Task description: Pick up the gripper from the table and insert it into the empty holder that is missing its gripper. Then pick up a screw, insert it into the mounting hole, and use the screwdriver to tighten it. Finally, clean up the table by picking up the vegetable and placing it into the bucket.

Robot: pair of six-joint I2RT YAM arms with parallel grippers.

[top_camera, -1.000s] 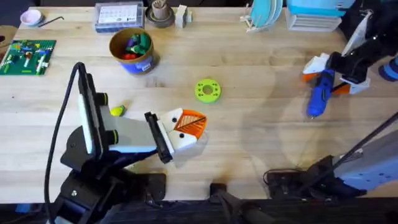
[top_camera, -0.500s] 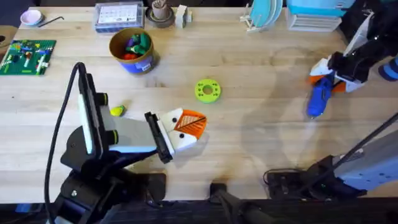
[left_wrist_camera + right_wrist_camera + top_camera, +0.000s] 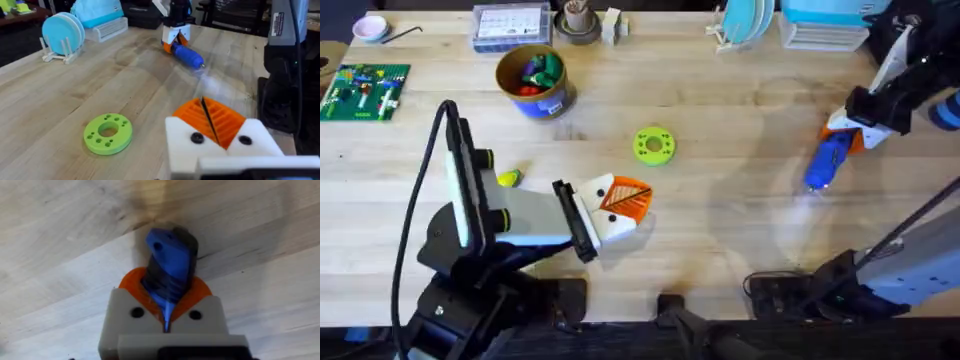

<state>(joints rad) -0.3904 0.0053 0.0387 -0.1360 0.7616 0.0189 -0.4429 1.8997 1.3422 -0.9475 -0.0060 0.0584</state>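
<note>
From overhead, a pale wooden table (image 3: 720, 230) is carrying the bucket (image 3: 532, 80) with its coloured toy pieces at the far left, a green ring disc (image 3: 654, 145) near the middle, and the small yellow-green vegetable (image 3: 507, 179) lying just beside the left arm. A screw box (image 3: 511, 26), a green building plate (image 3: 363, 90) and a blue dish rack (image 3: 745, 22) are sitting along the far edge. The left gripper (image 3: 623, 205) is resting low over the table, its orange pads pressed together on nothing. At the far right, the right gripper (image 3: 844, 135) is clamping the screwdriver (image 3: 823, 162), whose free end is pointing toward the near edge.

The left wrist camera is looking across the table at dark equipment in the room behind, with the green disc close by and the right gripper holding the blue tool farther off.

The right wrist camera is showing bare wood grain under the screwdriver, its ribbed body pinched between the orange pads (image 3: 190, 292).
</note>
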